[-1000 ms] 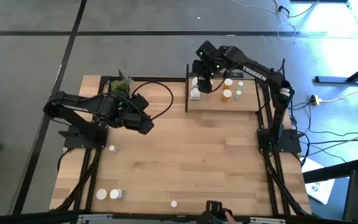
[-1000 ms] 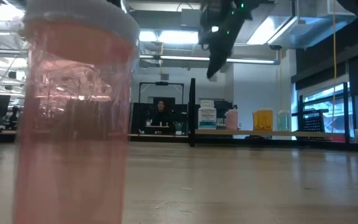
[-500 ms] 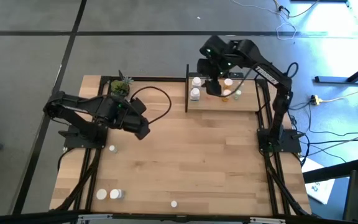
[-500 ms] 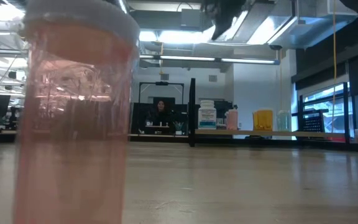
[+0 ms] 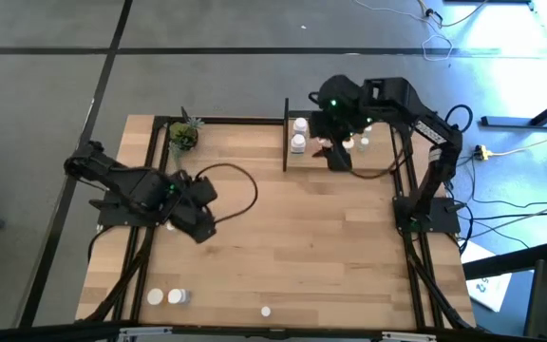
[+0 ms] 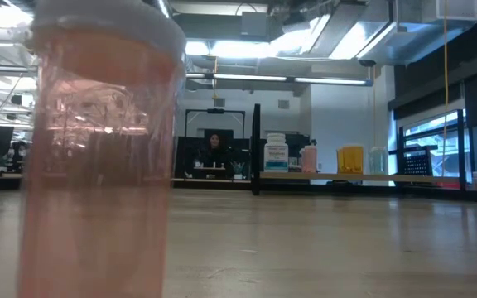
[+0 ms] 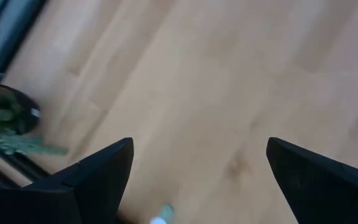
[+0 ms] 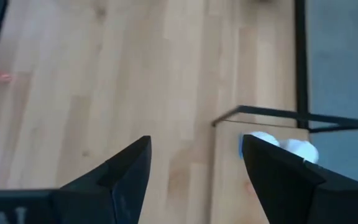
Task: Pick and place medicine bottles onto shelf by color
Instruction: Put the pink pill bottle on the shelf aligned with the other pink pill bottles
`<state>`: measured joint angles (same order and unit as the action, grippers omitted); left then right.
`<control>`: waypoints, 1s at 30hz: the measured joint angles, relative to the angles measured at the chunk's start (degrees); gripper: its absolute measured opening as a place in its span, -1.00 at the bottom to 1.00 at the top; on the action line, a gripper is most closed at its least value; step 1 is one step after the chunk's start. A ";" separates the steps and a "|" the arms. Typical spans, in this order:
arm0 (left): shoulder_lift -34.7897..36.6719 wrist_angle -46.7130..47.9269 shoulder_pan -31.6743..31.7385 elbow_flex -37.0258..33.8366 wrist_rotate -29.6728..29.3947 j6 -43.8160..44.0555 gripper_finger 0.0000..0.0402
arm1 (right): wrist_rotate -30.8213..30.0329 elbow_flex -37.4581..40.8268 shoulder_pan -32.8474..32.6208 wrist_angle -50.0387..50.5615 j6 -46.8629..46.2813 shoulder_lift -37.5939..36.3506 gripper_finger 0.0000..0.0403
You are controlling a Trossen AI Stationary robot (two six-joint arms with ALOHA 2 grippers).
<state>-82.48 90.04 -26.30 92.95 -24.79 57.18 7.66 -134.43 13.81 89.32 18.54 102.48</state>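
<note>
Both arms have swung nearer, right gripper (image 5: 338,158) leaving shelf (image 5: 373,159) empty

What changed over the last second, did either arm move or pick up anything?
The right end effector pulled back from over the shelf toward its front edge, open and empty. The left end effector swung from near the plant toward the table's near side, also open and empty. The bottles on the shelf stayed put.
</note>
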 joint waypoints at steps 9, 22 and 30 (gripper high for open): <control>0.00 -0.40 -9.35 0.01 10.31 9.43 0.81 | 0.11 0.07 -9.19 -0.01 -2.99 -0.01 0.26; 0.00 -5.82 -19.73 0.00 19.47 8.86 0.81 | 0.04 0.09 -13.37 -1.22 0.99 0.01 0.26; -3.94 -8.16 -25.34 0.04 19.43 7.14 0.81 | 0.04 0.09 -13.34 -1.11 2.89 0.04 0.26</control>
<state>-86.42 81.88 -51.63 92.99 -5.37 64.32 7.70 -134.34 0.47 88.21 21.43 102.52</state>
